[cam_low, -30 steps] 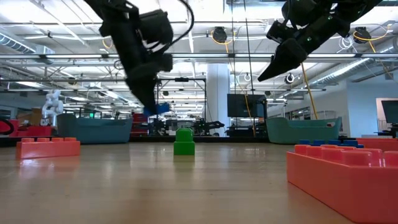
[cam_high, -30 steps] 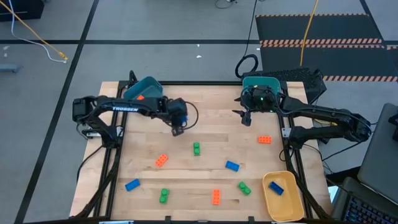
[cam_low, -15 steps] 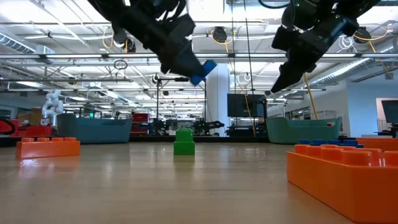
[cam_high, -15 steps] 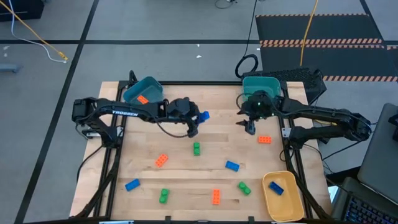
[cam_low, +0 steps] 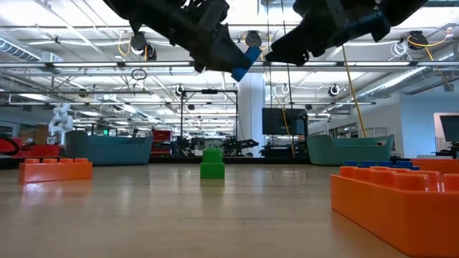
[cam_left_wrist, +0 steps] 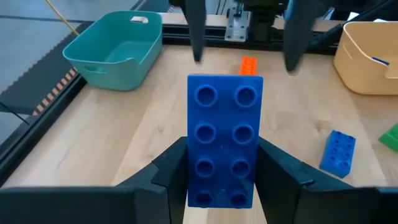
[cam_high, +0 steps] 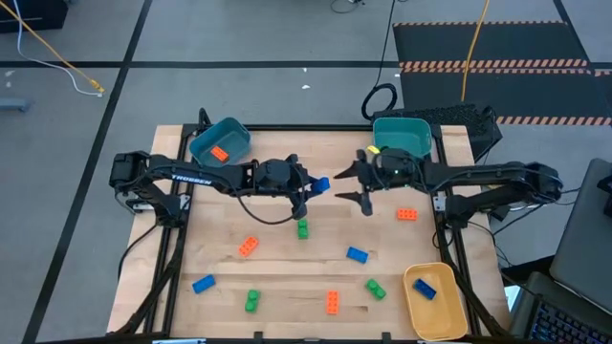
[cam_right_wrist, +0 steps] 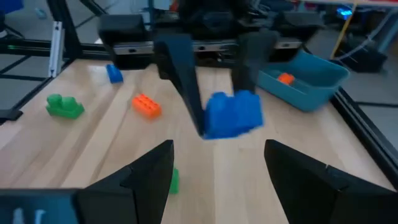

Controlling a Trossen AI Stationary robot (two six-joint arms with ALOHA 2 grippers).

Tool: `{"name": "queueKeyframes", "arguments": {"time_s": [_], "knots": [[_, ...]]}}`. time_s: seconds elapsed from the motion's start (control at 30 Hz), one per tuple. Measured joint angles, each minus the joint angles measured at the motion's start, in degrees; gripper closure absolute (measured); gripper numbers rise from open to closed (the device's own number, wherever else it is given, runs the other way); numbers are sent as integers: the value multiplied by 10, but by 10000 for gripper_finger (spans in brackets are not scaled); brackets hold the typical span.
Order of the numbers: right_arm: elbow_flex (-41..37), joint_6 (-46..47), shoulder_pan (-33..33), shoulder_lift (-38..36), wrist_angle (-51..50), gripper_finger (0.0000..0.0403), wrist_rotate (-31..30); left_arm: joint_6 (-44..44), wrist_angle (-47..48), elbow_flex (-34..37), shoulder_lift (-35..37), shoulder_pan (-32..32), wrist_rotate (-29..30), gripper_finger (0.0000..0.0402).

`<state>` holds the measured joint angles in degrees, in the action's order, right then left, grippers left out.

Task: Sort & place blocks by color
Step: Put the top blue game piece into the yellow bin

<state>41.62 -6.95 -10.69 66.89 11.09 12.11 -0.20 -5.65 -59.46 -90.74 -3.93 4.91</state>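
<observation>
My left gripper is shut on a blue two-by-four studded brick, high above the middle of the table. The brick also shows in the high view and the low view. My right gripper is open and empty. It faces the brick's free end from the table's right, its fingers short of the brick. Loose blocks lie flat on the table: green, orange, blue, orange and others along the near side. My left gripper pinches the blue brick's two long sides between its two fingers, at the end nearest the gripper. The fingers come level from the table's left and lie along the brick. The brick sticks out forward past the fingertips, studs up, lifted clear of the table.
A teal bin at the far left holds an orange block. A second teal bin stands at the far right. A yellow bin at the near right holds a blue block. Bare wood lies under both grippers.
My left gripper has carried the blue brick toward the table's right edge and up, turning from pointing down to pointing level at the right arm. My right gripper has gone toward the table's left edge and turned level to face the brick.
</observation>
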Motion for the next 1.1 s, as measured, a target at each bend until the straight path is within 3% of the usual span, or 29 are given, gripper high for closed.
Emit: {"name": "queueKeyframes", "arguments": {"time_s": [0.47, 1.1], "knots": [[-1, -17, 12, 47, 100, 131, 0, 0, 4, 0, 1, 1, 4, 253], [0, -27, -5, 45, 85, 110, -1, -8, 79, 2, -1, 26, 14, 252]]}}
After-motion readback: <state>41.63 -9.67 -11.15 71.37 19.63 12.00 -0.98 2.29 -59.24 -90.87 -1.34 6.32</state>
